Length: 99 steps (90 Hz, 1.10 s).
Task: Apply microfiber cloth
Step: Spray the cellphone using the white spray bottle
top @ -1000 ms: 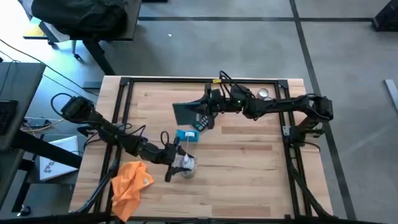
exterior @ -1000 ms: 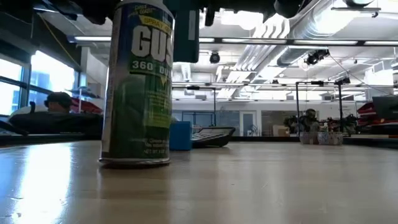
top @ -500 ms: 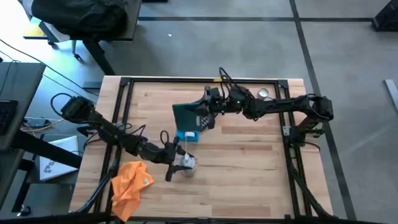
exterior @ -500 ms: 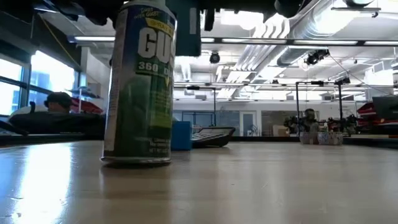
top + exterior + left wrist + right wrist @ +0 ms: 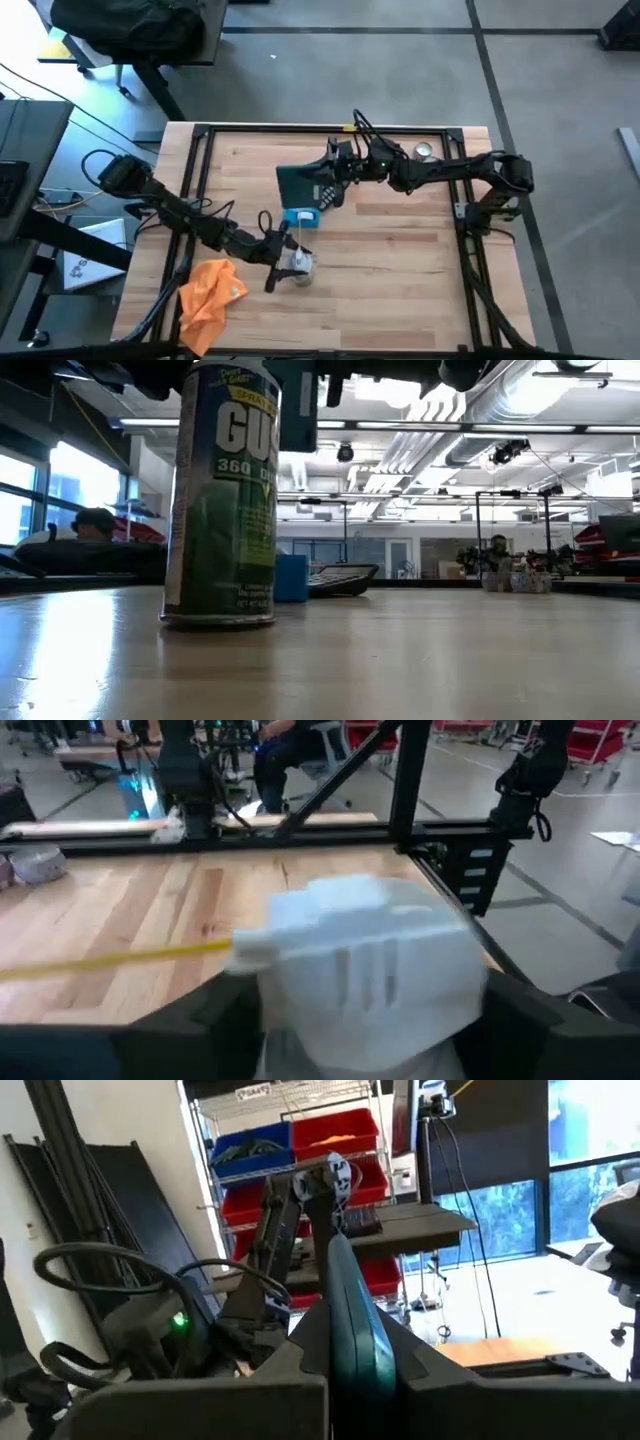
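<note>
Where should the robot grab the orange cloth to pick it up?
Probably straight from above, pinching a raised fold near the middle of the microfiber cloth. It lies crumpled and mostly flat at the table's front-left corner, so a side approach has little to catch. The left gripper is nearest, but it is shut on the spray can.

Two dark jointed arms — black looping cables, seemingly matte hands

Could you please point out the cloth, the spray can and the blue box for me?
cloth (image 5: 210, 292), high view, middle of the orange fabric.
spray can (image 5: 222, 510), low view, green label on its body.
blue box (image 5: 300, 217), high view, its top face.
</note>
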{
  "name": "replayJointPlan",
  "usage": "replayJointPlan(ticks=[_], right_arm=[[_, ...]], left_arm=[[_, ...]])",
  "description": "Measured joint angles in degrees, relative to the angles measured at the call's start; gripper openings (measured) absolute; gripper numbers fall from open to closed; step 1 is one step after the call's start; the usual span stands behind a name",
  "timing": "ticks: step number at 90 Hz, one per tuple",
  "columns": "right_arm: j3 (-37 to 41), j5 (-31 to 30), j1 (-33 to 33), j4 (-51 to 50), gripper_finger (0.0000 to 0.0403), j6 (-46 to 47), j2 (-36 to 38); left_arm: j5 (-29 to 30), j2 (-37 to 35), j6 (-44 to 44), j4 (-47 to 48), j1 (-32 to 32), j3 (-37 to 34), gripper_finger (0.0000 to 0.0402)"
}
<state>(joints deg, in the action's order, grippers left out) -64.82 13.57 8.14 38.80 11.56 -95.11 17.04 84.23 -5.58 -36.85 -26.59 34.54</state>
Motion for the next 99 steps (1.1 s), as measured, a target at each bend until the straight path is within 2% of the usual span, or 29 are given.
replayJointPlan(ticks=[6,12,26,72,99], right_arm=[[0.00,-0.04,-0.01,1.30,0.0001,0.21,-0.69],[0.00,-0.05,-0.26,2.19,0.0001,0.23,-1.35],[0.00,-0.07,-0.39,2.48,0.0001,-0.03,-2.09],[0.00,-0.07,-0.42,3.52,0.0001,0.38,-2.07],[0.00,-0.08,-0.86,-1.72,0.0001,-0.03,-2.07]], left_arm=[[0.19,0.00,0.04,0.00,0.04,-0.02,0.0275],[-0.17,0.00,-0.33,0.14,0.04,-0.02,0.0265],[-0.97,-0.22,-0.60,0.48,0.11,0.20,0.0184],[-3.22,-0.20,0.32,1.80,0.07,0.20,0.0185],[-3.05,-0.17,0.24,1.94,0.07,0.15,0.0185]])
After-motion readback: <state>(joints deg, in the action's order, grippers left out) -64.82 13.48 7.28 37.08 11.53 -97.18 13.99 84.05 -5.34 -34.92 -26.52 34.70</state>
